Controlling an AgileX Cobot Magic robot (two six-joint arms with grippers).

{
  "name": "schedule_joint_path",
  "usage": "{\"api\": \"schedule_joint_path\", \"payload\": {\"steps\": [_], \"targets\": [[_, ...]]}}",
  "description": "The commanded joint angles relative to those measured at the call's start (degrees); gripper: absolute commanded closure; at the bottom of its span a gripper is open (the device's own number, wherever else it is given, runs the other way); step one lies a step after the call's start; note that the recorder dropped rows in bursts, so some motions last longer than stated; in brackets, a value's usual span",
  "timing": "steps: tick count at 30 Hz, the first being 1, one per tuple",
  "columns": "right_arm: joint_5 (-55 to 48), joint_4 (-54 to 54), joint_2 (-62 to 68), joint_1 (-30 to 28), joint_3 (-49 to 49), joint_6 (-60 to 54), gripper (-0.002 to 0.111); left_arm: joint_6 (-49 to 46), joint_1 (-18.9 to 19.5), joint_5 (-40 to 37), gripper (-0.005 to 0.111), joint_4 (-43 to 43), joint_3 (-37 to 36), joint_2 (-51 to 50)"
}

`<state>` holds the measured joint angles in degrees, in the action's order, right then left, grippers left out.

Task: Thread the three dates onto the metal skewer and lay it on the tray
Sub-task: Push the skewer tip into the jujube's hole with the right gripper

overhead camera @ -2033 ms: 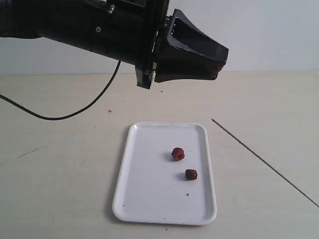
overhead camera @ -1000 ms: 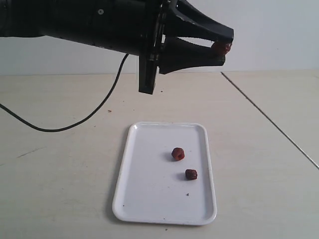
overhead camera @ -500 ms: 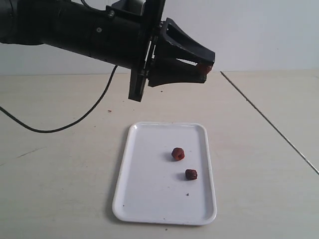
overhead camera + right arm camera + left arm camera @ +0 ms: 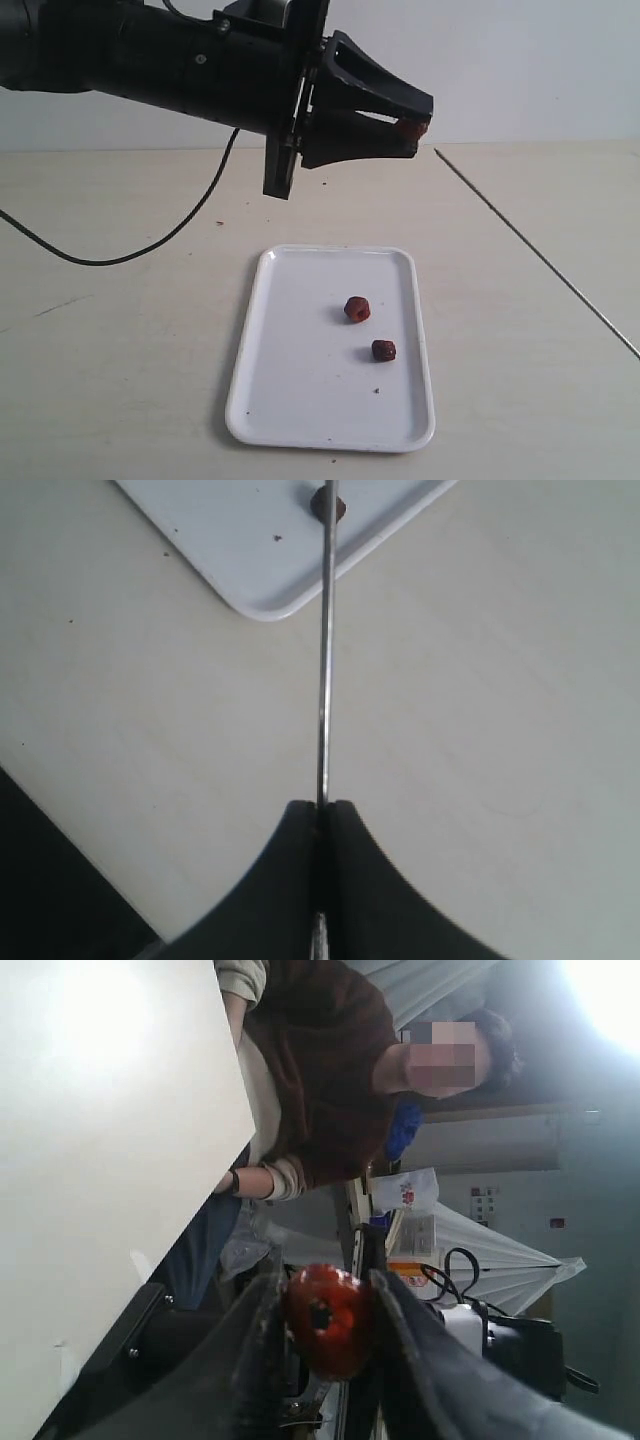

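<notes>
The thin, straight, dark grey metal skewer runs on a diagonal from the exterior view's lower right toward the middle. Its point aims up-left at the left gripper, near it but apart. There is one skewer, one flat white rectangular tray and three wrinkled reddish-brown dates. The first date is pinched between the left gripper's part-closed black fingers, well above the tray. A second date and a third date lie apart on the tray. Only the right wrist view shows the right gripper, jaws clamped on the skewer's shaft. Only the left wrist view shows a small dark hollow in the held date.
</notes>
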<state>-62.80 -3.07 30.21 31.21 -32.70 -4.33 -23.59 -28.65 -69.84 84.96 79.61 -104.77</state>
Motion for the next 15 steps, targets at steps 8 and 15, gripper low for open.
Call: {"api": "schedule_joint_path", "payload": {"steps": [8,15], "targets": [[4.0,-0.5,-0.1,0.1,-0.3,-0.6,0.108,-0.6,0.0,-0.1,0.077,1.2,-0.1,0.1],[3.3,-2.4,0.0,0.1,-0.3,-0.2,0.108,-0.6,0.0,-0.1,0.077,1.2,-0.1,0.1]]}}
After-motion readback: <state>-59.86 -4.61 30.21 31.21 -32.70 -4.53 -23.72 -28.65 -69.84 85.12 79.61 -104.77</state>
